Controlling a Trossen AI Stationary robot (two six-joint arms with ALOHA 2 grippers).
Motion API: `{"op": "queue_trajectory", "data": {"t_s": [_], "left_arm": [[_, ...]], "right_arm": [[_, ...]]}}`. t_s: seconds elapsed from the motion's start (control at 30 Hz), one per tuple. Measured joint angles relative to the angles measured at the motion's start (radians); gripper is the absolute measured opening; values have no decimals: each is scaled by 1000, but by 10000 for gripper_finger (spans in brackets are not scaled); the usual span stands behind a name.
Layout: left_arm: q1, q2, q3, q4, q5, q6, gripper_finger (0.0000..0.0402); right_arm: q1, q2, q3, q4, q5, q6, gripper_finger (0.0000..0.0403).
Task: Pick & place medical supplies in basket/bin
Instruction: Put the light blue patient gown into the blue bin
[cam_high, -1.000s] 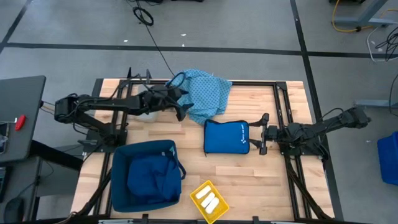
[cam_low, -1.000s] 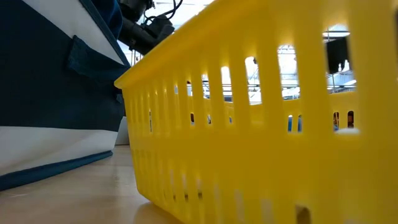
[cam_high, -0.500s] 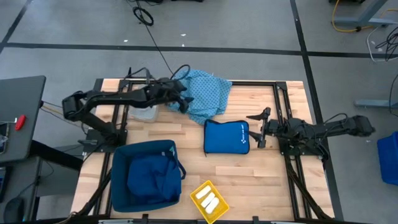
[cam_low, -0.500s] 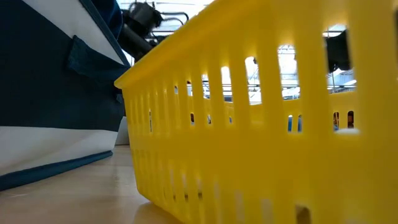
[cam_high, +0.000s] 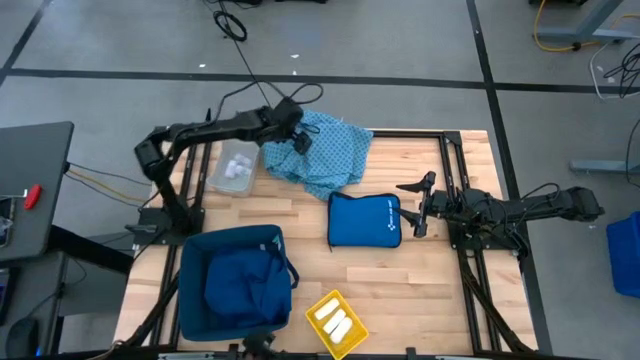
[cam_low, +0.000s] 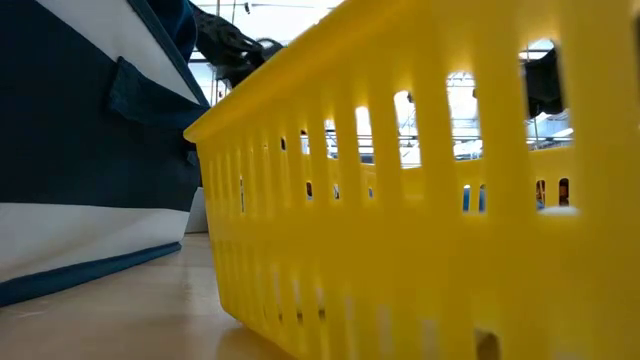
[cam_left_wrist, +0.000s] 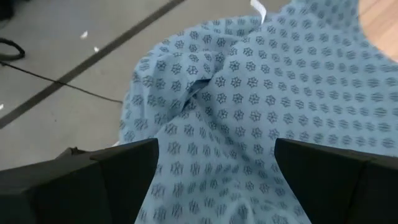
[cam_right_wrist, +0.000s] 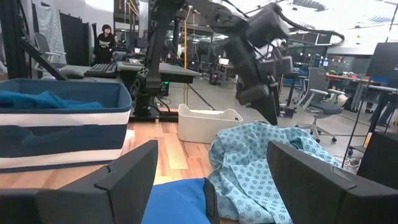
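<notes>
Soft, light and floppy, the cloth (cam_high: 330, 152) wants pinching at a raised fold beneath the wide-open left gripper (cam_high: 297, 143), while the right gripper (cam_high: 418, 207), also wide, waits beside the pouch (cam_high: 364, 219).

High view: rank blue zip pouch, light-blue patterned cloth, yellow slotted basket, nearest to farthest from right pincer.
From the open right pincer:
1. Flat bright blue zip pouch, directly beside it.
2. Light-blue patterned cloth, at the table's far edge, under the left pincer.
3. Yellow slotted basket, at the table's near edge.
</notes>
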Motion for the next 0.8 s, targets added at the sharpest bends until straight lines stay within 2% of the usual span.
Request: {"op": "queue_trajectory", "data": {"t_s": [0.47, 0.8], "left_arm": [[106, 239, 344, -330, 101, -65, 324], [177, 268, 386, -425, 234, -72, 324]], "right_arm": [[0, 0, 0, -1, -28, -15, 309], [0, 0, 0, -21, -53, -19, 309]]}}
